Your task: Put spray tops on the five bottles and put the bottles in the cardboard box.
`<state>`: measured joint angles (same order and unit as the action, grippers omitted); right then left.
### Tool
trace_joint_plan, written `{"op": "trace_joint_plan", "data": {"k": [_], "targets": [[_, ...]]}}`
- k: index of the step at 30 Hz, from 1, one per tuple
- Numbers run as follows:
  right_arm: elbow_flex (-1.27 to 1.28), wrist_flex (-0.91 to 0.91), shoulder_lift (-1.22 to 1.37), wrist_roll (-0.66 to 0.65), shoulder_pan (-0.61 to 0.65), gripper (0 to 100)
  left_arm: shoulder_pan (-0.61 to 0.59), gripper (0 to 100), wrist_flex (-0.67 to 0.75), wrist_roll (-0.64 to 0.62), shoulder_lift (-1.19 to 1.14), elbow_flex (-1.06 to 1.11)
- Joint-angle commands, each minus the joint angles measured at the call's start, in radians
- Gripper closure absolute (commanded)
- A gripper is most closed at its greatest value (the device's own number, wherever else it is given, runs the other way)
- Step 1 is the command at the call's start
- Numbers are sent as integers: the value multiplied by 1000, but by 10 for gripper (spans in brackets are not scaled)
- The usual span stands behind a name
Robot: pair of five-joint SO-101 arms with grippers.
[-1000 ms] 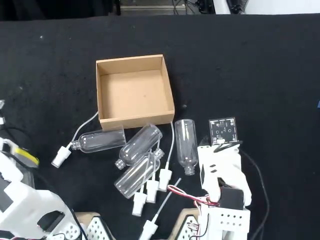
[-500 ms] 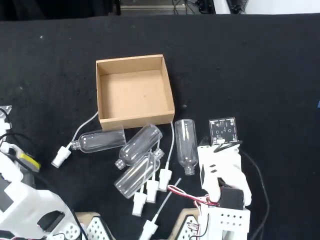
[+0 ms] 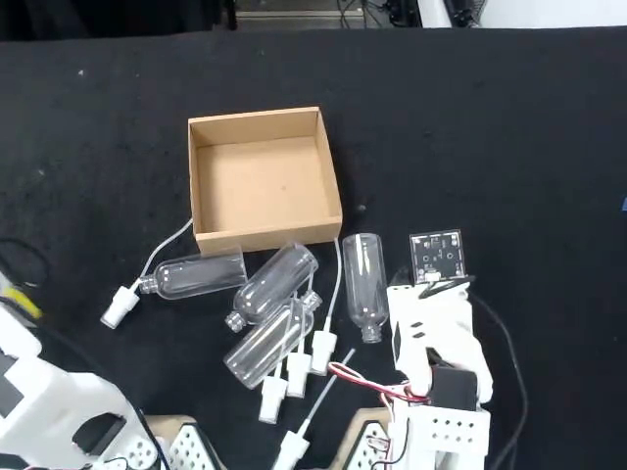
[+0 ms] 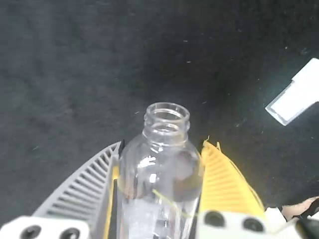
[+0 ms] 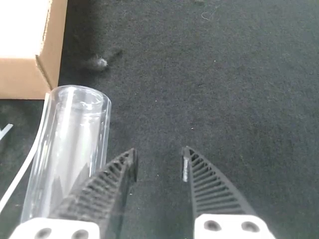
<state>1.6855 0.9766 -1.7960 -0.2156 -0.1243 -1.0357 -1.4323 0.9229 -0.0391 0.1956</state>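
My left gripper is shut on a clear bottle whose open neck has no top; a white spray top lies on the mat beyond it. The left arm sits at the lower left edge of the high view. Several clear bottles lie in front of the cardboard box, among them one beside the right arm. My right gripper is open over bare mat, next to that bottle. Loose spray tops lie near the front edge.
The table is covered by a black mat with wide free room at the back and right. The box corner lies close beyond the right gripper. One bottle has a white spray top lying at its neck.
The left arm has shifted towards the left edge of the high view; less of its yellow finger shows there. The right arm, the box and the bottles on the mat have not moved.
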Motion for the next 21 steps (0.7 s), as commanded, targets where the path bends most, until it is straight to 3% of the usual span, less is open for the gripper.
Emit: {"op": "trace_joint_plan", "data": {"k": [1,6,12,21], "targets": [[-16,-20,-101,-2,5,863,-28,957,-120,-44,21,-194],[-67,-14,-101,6,-94,861,16,969,-157,-259,38,-200],[-128,-3,-101,-38,-101,864,97,970,-140,-451,235,-39],[-349,78,-97,-215,-107,864,285,970,176,-778,657,384]]}}
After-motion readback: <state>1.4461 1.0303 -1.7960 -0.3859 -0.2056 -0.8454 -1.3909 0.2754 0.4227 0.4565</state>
